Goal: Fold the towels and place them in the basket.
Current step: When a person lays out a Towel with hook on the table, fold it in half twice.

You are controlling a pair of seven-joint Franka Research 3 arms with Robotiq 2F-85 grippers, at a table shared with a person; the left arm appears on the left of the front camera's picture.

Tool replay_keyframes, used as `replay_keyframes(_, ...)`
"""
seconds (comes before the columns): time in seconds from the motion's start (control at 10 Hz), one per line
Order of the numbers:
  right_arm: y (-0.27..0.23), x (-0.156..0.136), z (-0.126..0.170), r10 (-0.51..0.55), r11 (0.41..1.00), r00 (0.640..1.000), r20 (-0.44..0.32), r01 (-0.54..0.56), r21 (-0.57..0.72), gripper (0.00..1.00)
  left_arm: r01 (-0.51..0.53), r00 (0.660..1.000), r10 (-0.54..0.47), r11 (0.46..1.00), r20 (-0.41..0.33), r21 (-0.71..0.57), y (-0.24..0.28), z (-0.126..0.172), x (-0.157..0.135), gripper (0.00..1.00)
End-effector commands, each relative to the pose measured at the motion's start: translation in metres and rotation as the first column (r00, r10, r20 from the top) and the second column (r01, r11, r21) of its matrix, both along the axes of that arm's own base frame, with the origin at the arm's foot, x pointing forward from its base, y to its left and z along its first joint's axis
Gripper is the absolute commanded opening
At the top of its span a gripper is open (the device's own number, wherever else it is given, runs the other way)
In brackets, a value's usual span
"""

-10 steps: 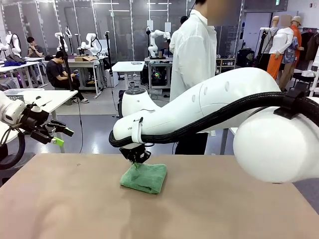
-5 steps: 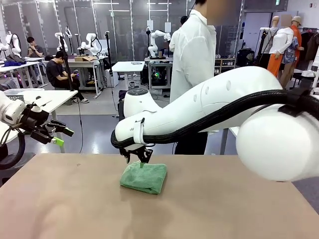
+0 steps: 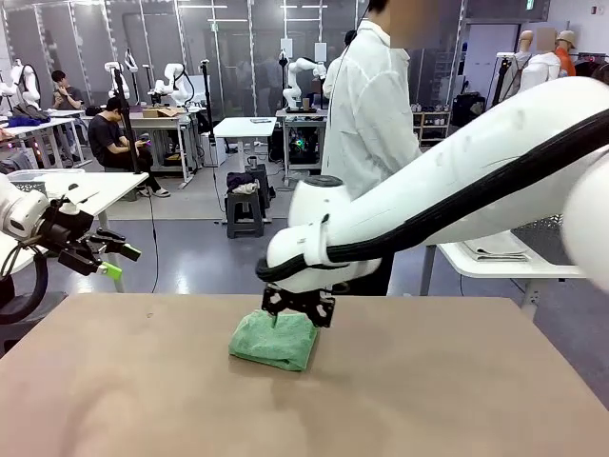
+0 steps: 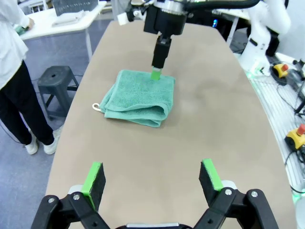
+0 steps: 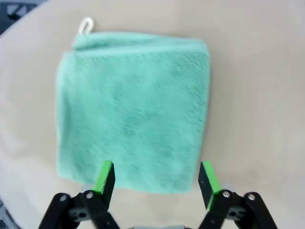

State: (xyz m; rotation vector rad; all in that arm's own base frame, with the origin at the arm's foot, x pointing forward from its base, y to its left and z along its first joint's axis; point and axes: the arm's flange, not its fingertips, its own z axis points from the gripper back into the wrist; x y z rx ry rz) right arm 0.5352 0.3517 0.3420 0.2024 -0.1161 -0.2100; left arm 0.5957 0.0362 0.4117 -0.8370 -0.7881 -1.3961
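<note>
A folded mint green towel [image 3: 274,341] lay near the surface's [image 3: 428,400] far edge, not yet in the basket, beneath the wide, empty right hand [image 3: 299,311].

Bright, even light falls from overhead in the front view, and the table [image 3: 457,400] carries only faint, soft shadows, with a slightly darker one beneath the green towel [image 3: 276,341]. The right wrist view is blurred all over, the cloth's pile smeared and the upper right corner washed pale. The left wrist view is sharp at centre, with straight lines bending toward its edges
</note>
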Motion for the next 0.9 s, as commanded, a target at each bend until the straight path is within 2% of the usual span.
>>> replay_keyframes(0.0,-0.031,-0.02,0.0,0.013,0.997,1.0,-0.007,-0.013,0.074,0.89,0.0,1.0,0.0,1.0,-0.002,0.0,-0.001,0.001,0.0,1.0)
replay_keyframes(0.3,-0.051,-0.026,-0.002,0.005,0.995,1.0,-0.009,-0.004,0.104,0.89,0.0,1.0,0.0,1.0,-0.002,0.0,-0.001,0.001,0.0,1.0)
replay_keyframes(0.8,-0.043,-0.02,-0.003,-0.003,0.998,1.0,-0.026,0.005,0.068,0.89,0.0,1.0,0.0,1.0,-0.002,0.0,-0.001,0.001,0.0,1.0)
